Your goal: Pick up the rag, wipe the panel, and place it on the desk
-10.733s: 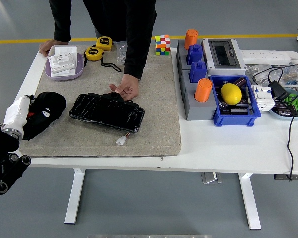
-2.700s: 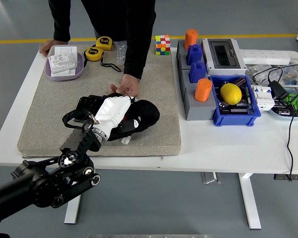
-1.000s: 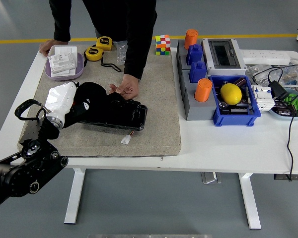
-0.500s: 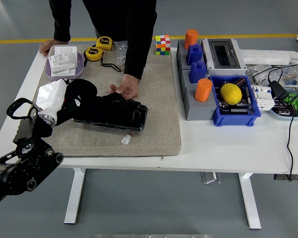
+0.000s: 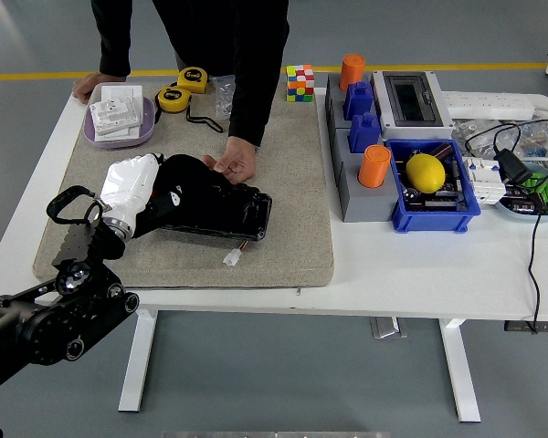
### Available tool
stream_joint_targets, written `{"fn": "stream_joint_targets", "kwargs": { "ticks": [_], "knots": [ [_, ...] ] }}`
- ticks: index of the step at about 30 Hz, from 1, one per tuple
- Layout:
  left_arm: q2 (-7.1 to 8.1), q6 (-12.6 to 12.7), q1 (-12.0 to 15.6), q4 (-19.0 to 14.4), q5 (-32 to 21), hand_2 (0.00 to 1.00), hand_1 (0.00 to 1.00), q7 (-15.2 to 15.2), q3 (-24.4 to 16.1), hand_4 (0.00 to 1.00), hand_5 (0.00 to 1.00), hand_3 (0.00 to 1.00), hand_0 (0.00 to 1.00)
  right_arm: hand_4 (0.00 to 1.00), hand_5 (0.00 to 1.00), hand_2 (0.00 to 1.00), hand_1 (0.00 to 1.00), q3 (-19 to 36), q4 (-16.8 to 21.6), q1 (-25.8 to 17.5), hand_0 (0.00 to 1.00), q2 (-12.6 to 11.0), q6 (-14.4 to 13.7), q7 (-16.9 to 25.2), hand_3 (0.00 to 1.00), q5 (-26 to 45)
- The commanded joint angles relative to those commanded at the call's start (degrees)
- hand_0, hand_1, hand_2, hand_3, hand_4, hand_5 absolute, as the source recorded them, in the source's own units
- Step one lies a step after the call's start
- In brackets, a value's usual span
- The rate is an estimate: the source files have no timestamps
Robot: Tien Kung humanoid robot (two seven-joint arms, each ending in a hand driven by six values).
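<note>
Your left arm (image 5: pixel 46 315) comes in from seven o'clock, low in the view. Its white left hand (image 5: pixel 131 185) is closed on the black rag (image 5: pixel 178 182) and presses it down on the left end of the shiny black panel (image 5: pixel 215 211). The panel lies flat on the grey felt mat (image 5: pixel 283 228), and a little white plug (image 5: pixel 229 258) sticks out from its near edge at five o'clock. Your right hand is not in the view.

Just past the panel, at twelve o'clock from it, a person's hand (image 5: pixel 231 162) rests on the panel's far edge. Off to three o'clock sits a blue bin (image 5: pixel 434 214) with a yellow lemon (image 5: pixel 425 172) inside, and an orange cup (image 5: pixel 374 165) on a grey block beside it.

Farther back, at eleven o'clock, you see a purple tray (image 5: pixel 114 134) and two yellow tape measures (image 5: pixel 183 88). A colourful puzzle cube (image 5: pixel 299 82) stands near the far edge.
</note>
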Motion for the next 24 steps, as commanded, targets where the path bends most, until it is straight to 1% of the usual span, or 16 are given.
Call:
{"fn": "stream_joint_targets", "kwargs": {
  "ticks": [5,10,24],
  "knots": [
    [-0.31,-0.37,-0.95,-2.17,-0.43,0.503,0.157,0.53,3.71,0.062,0.002,0.406,0.269,0.998,0.574,0.695,0.624,-0.06,-0.02,0.03,0.740,-0.09,-0.04,0.01,0.621,0.03],
    [-0.64,-0.52,-1.41,-3.58,-0.34,0.504,0.156,0.88,6.04,0.061,0.002,0.406,0.267,0.998,0.574,0.695,0.623,-0.44,-0.05,0.05,0.739,-0.10,0.02,0.04,0.621,0.15],
    [-1.43,-0.80,-2.62,-5.05,-0.14,0.503,0.156,1.80,8.04,0.063,0.002,0.406,0.266,0.998,0.576,0.695,0.623,-0.90,-0.17,0.11,0.737,-0.09,0.10,0.25,0.621,0.61]
  ]
}}
